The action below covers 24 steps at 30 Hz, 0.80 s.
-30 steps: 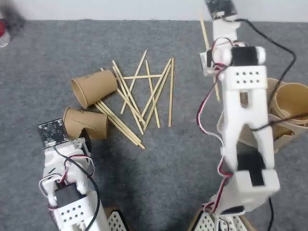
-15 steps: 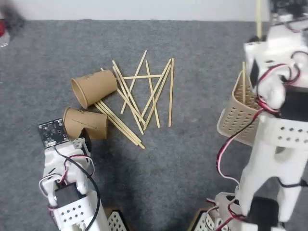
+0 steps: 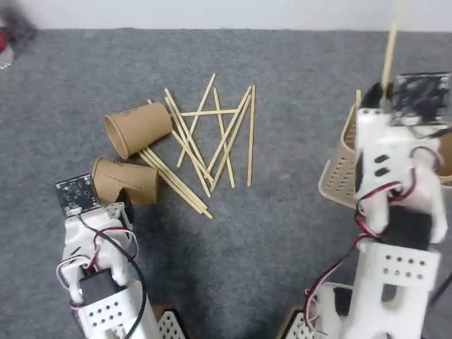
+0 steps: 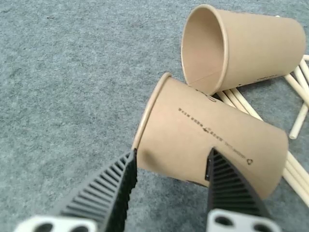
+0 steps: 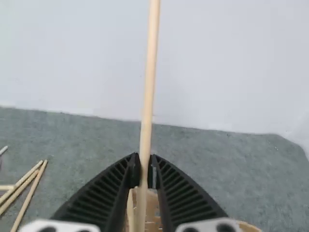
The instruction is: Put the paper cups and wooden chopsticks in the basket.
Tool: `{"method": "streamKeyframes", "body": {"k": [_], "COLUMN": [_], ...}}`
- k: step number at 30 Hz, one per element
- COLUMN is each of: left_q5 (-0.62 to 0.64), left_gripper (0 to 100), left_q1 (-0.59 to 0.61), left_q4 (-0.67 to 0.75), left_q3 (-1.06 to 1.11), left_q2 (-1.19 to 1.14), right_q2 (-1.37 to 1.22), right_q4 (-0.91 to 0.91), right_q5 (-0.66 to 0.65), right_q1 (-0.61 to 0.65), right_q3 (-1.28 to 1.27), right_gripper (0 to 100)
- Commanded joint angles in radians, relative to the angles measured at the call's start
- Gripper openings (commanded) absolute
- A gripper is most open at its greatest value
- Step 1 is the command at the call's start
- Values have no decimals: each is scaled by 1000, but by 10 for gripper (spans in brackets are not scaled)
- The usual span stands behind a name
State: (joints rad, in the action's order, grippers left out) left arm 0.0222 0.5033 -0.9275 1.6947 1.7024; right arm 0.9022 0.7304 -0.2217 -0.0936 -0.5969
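Wooden chopstick [image 5: 147, 96]: upright, clamped between the closed fingers of the right gripper [image 5: 143, 176], above the basket [image 3: 337, 173] on that arm's side.

Step, as judged: depositing it. The next move calls for lowering it and letting go inside the rim.

Loose chopsticks [image 3: 212, 134]: scattered on the grey carpet [image 3: 282, 212].

Left wrist view adds: left gripper [image 4: 171, 157] spread wide astride the nearer paper cup [image 4: 212, 145], which lies on its side. Whether it touches the cup is uncertain. The farther paper cup [image 4: 241, 43] lies just beyond.
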Motion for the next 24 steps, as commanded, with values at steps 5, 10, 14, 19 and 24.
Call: {"method": "streamKeyframes", "body": {"k": [5, 10, 14, 19, 24], "left_q5": [2, 2, 2, 2, 2], "left_gripper": [225, 225, 225, 225, 225], "left_q1": [-5, -5, -5, -5, -5], "left_q4": [5, 5, 5, 5, 3], "left_q3": [-5, -5, -5, -5, -5], "left_q2": [9, 9, 9, 9, 9], "right_q2": [36, 45, 44, 31, -104], "right_q4": [-45, -35, 70, 163, 177], "right_q5": [-18, -18, -23, -28, -117], "right_q1": [10, 25, 119, 318, 509], "right_q3": [-17, -2, 86, 167, 133], "right_gripper": [231, 243, 162, 162, 159]}}
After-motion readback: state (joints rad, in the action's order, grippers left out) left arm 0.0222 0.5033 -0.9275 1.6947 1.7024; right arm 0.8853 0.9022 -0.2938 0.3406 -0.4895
